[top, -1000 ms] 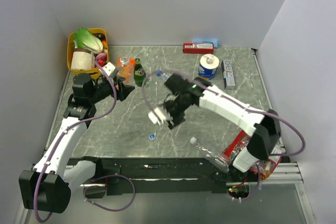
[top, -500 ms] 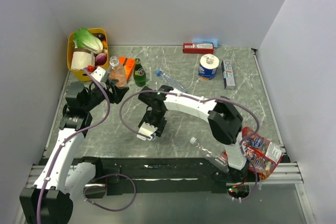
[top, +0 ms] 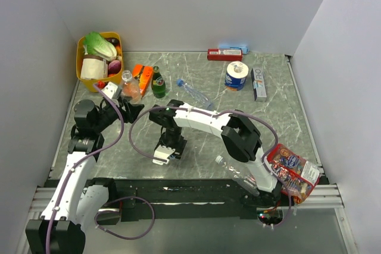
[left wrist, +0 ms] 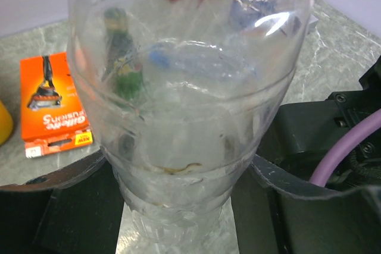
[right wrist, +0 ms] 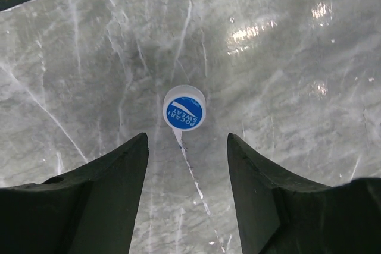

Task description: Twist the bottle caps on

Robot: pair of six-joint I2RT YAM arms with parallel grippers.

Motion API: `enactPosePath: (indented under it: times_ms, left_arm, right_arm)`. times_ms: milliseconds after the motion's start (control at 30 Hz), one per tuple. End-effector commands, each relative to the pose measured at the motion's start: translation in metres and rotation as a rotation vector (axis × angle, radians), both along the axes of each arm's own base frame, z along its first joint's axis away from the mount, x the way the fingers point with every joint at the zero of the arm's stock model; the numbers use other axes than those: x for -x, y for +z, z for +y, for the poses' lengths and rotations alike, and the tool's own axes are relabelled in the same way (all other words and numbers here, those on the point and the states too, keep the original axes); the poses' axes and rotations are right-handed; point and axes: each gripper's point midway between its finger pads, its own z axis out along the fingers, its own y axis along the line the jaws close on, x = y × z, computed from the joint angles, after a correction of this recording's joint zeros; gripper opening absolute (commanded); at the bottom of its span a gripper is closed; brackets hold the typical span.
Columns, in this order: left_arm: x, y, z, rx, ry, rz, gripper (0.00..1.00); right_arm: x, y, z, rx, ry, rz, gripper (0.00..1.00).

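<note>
bottle (left wrist: 190,117): clear plastic, glossy, ribbed | bottle cap (right wrist: 184,108): smooth plastic, blue printed top, white rim | table (right wrist: 286,87): grey veined stone-look, polished, glare spots | right gripper (right wrist: 187,147) fingers (right wrist: 101,200): matt black | box (left wrist: 56,108): orange printed card

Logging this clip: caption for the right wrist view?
Open right gripper poised above a blue bottle cap lying on the marble table.

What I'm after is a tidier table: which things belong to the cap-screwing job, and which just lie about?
Job: blue cap, held clear bottle, clear bottle at back, clear bottle near front.
Lying about: green glass bottle, razor box, paper roll, yellow basket, snack bag.
</note>
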Motion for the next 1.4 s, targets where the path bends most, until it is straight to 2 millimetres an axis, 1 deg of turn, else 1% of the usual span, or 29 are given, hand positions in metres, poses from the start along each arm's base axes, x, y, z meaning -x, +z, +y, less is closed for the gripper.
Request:
enactPosePath:
  times_ms: [0,133,267,500,733,900,933,967,1133,1200,1233,1267,1300,1333,1367]
  left_arm:
    - [0.003,0.013,-0.002,0.032,-0.011,-0.037,0.01]
    - [0.002,0.011,-0.001,0.029,-0.01,-0.034,0.01]
    - [0.003,0.01,-0.001,0.03,-0.012,-0.03,0.01]
    - [0.005,0.007,-0.001,0.029,-0.011,-0.027,0.01]
    - [0.005,0.006,-0.001,0.034,-0.011,-0.024,0.01]
    - [0.004,0.007,-0.001,0.038,-0.015,-0.028,0.01]
    - [0.004,0.007,-0.002,0.038,-0.016,-0.024,0.01]
    - [0.004,0.008,-0.002,0.038,-0.018,-0.026,0.01]
    - [0.004,0.007,-0.003,0.038,-0.026,-0.022,0.01]
    - [0.003,0.005,-0.004,0.038,-0.033,-0.019,0.01]
    - [0.002,0.003,-0.004,0.03,-0.038,-0.018,0.01]
    - [0.002,0.002,-0.005,0.023,-0.047,-0.017,0.01]
    - [0.003,0.002,-0.006,0.014,-0.061,-0.018,0.01]
    - [0.002,-0.005,-0.008,-0.012,-0.083,-0.009,0.01]
    - [0.002,-0.005,-0.009,-0.046,-0.109,-0.028,0.01]
  right_arm:
    - [0.009,-0.001,-0.005,0.037,0.022,0.018,0.63]
    - [0.013,-0.005,0.001,0.044,-0.015,0.034,0.63]
    - [0.016,-0.011,0.006,0.055,-0.026,0.044,0.58]
    - [0.019,-0.019,0.003,0.083,-0.045,0.054,0.51]
    - [0.017,-0.02,0.004,0.061,-0.058,0.038,0.5]
    - [0.014,-0.018,0.013,0.007,-0.071,0.018,0.46]
    - [0.015,-0.02,0.012,0.006,-0.074,0.021,0.45]
    - [0.015,-0.017,0.014,-0.008,-0.075,0.018,0.43]
    - [0.015,-0.013,0.018,-0.064,-0.095,0.009,0.4]
    - [0.014,-0.008,0.019,-0.081,-0.118,0.007,0.36]
    - [0.013,-0.003,0.018,-0.093,-0.132,0.004,0.35]
    - [0.01,0.002,0.022,-0.122,-0.146,0.002,0.33]
    - [0.005,0.007,0.02,-0.127,-0.188,0.006,0.32]
    - [0.001,0.02,0.021,-0.152,-0.21,-0.003,0.32]
    - [-0.002,0.028,0.016,-0.147,-0.236,-0.001,0.31]
